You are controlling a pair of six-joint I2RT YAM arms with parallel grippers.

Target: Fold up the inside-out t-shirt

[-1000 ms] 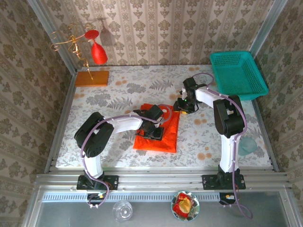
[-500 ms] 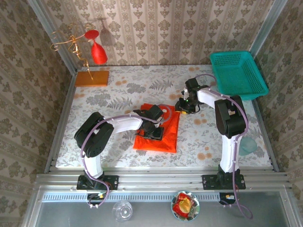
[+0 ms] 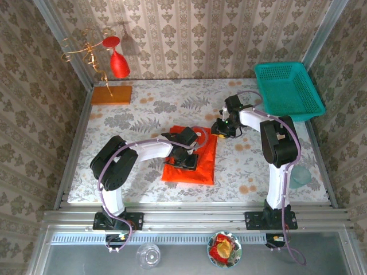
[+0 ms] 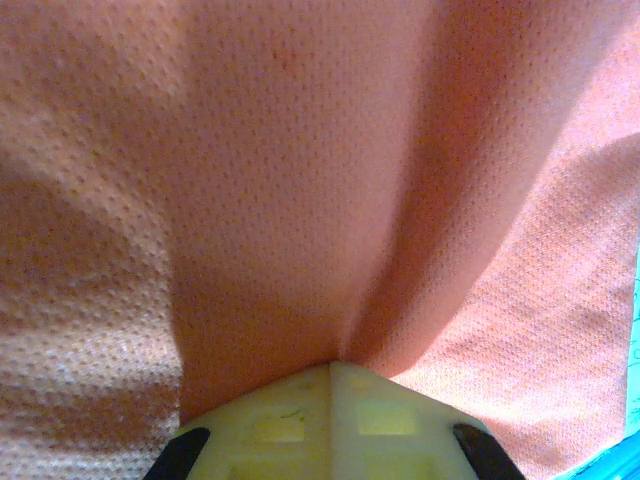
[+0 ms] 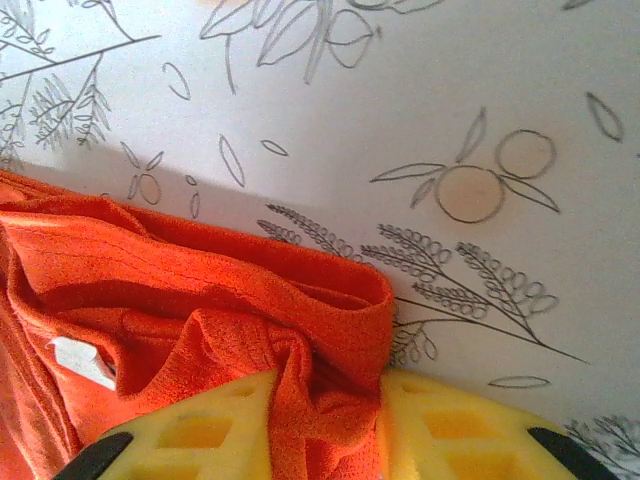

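The orange-red t-shirt (image 3: 192, 169) lies folded into a rough rectangle at the table's middle. My left gripper (image 3: 184, 161) rests on its middle. In the left wrist view the two pale fingers (image 4: 280, 420) meet with no gap, and a crease of the t-shirt (image 4: 300, 200) runs up from their tips. My right gripper (image 3: 221, 129) sits at the shirt's far right corner. There its yellow fingers (image 5: 200, 435) flank a bunched fold of the t-shirt (image 5: 330, 400), which touches both. A white label (image 5: 85, 360) shows on the cloth at the left.
A teal basket (image 3: 287, 89) stands at the far right corner. An orange-brown board (image 3: 111, 94) lies far left, with a red wine glass (image 3: 119, 64) hanging on a wire stand above it. The flowered tablecloth (image 5: 450, 100) lies bare beyond the shirt's corner.
My right gripper's fingers have drawn in around the shirt's far right corner, shifting slightly right. The left arm and the shirt's body have stayed put.
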